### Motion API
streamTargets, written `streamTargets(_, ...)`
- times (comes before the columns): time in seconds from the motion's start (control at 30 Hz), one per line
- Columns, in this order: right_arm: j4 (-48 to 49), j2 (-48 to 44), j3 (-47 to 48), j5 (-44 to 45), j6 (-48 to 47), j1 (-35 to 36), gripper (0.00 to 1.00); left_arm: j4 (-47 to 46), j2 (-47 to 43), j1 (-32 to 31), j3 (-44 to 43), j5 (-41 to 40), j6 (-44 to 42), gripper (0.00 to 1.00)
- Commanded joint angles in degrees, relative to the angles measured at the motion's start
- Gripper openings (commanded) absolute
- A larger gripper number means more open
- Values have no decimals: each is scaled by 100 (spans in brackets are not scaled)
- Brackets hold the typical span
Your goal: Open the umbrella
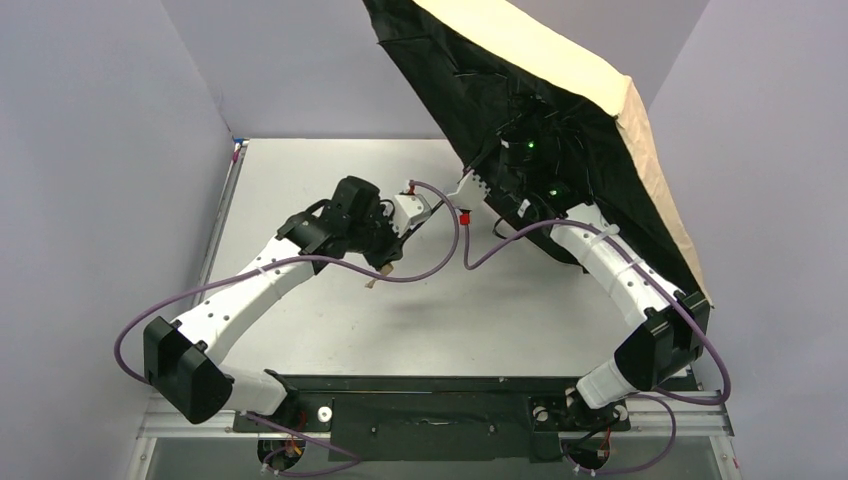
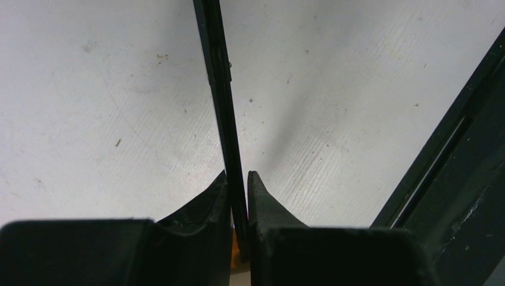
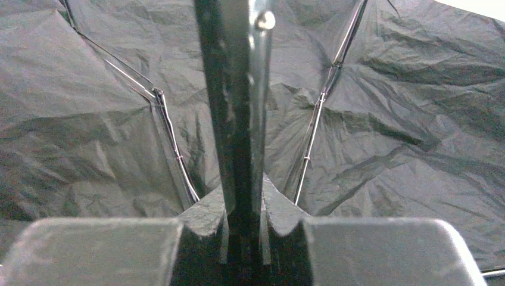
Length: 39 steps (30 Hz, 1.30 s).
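The umbrella [image 1: 560, 60] stands spread at the back right, peach-tan outside with a black lining [image 1: 465, 90]. Its canopy tilts over the right arm. My left gripper [image 1: 384, 258] is shut on the thin black shaft [image 2: 217, 71] just above the small tan handle [image 1: 373, 282], well above the table. In the left wrist view the left gripper [image 2: 238, 179] has its fingers pressed on the shaft from both sides. My right gripper [image 3: 243, 190] is shut on the thicker upper shaft [image 3: 235, 89] under the canopy, facing the black lining [image 3: 417, 119] and thin ribs [image 3: 314, 128].
The pale table [image 1: 330, 310] is boxed in by grey walls at the left, back and right. Purple cables [image 1: 440, 262] loop between the arms. The canopy's lower edge [image 1: 690, 270] hangs over the right forearm. A black mounting bar [image 1: 430, 405] runs along the near edge.
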State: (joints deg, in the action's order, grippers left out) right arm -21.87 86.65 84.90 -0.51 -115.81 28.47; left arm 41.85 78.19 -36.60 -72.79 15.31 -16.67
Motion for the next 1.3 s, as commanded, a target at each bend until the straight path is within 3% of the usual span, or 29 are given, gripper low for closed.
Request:
streamTargets(0.0,1708,-291,444,979,-236,-982,6,1974,-266,-105,491,-14,-346,0)
streamTargets(0.3,2055,-302,471,740,-354,-1305,16,1928,-347,-111,822,-141,-428,0)
streamTargets(1.03,2408,126,908,843,-653,-2160,12,2053,-505,-113,1166,-178,-553,0)
streamTargets(1.27,2543,332,1283,804,-602,-2260,12,2137,-276,-118,1456,-612,-678,0)
